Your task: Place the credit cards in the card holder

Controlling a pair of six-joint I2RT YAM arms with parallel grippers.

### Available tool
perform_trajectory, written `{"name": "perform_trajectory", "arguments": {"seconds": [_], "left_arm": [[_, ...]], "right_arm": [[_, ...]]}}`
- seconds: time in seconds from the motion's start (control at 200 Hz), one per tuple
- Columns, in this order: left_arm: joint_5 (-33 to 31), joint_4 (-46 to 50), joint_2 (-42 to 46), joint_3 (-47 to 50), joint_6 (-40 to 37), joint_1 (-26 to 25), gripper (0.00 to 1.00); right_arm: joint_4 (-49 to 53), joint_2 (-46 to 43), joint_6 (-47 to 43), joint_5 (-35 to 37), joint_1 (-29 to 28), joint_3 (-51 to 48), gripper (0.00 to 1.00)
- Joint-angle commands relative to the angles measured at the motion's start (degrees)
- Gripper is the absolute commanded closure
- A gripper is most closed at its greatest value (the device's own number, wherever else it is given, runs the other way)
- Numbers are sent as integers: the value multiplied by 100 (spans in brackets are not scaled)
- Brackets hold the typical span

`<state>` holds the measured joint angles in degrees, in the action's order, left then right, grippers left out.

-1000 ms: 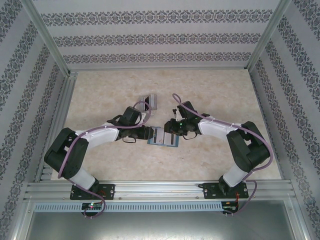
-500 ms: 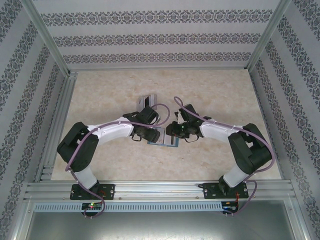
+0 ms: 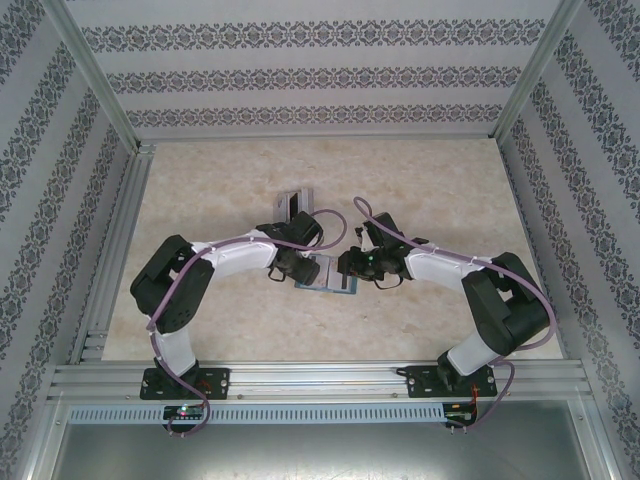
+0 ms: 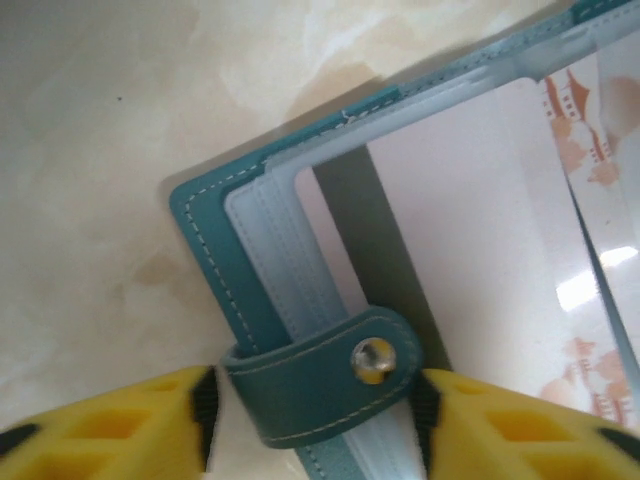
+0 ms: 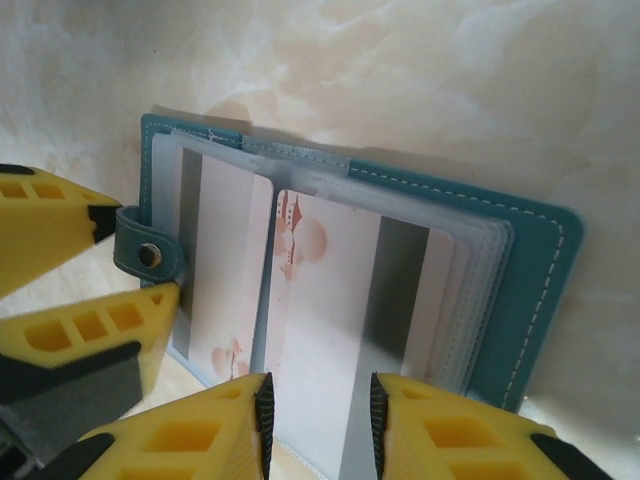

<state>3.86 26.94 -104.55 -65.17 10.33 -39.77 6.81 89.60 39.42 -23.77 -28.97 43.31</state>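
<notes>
The teal card holder (image 3: 326, 274) lies open on the table between both grippers. In the left wrist view its cover (image 4: 200, 240) and snap strap (image 4: 310, 395) show, and my left gripper (image 4: 312, 420) is open around that strap, a pad at each end. Its yellow fingers (image 5: 60, 235) also appear at the left of the right wrist view. A pale credit card with a dark stripe (image 5: 320, 300) lies partly in the card holder's (image 5: 530, 290) right pocket. My right gripper (image 5: 318, 425) stands narrowly open over the card's near end. A second pale card (image 5: 225, 270) sits in the left pocket.
A clear slotted stand (image 3: 293, 203) stands just behind the left gripper (image 3: 300, 266). The right gripper (image 3: 352, 268) is close on the wallet's other side. Metal frame rails (image 3: 110, 250) and patterned walls enclose the marble table (image 3: 440, 190).
My left arm has swung right and its gripper has come down at the card holder's left edge, at the strap. The right gripper has shifted slightly right and nearer. The card holder stays in place.
</notes>
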Motion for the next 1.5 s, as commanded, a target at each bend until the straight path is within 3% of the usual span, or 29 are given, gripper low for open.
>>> {"name": "perform_trajectory", "arguments": {"seconds": [0.0,0.135,0.275,0.53,0.874,1.119,1.499], "left_arm": [[67,-37,-4,-84,-14,-66,58],[25,-3,172,-93,64,-66,84],[4,-44,384,-8,131,-59,100],[344,-281,765,182,517,24,100],[2301,-1428,1134,650,1340,549,100],[2815,-1744,1164,523,1720,558,100],[2906,-1639,1165,295,1893,558,100]], "right_arm": [[-75,-180,-33,102,72,-86,66],[-54,-128,-62,48,85,-51,66],[-112,-43,-48,66,85,-30,66],[-33,-92,-90,66,46,88,66],[-684,-58,263,-413,-117,-1,65],[-1284,110,567,-831,-103,-137,61],[-1817,-320,980,-1135,343,-890,51]]}}
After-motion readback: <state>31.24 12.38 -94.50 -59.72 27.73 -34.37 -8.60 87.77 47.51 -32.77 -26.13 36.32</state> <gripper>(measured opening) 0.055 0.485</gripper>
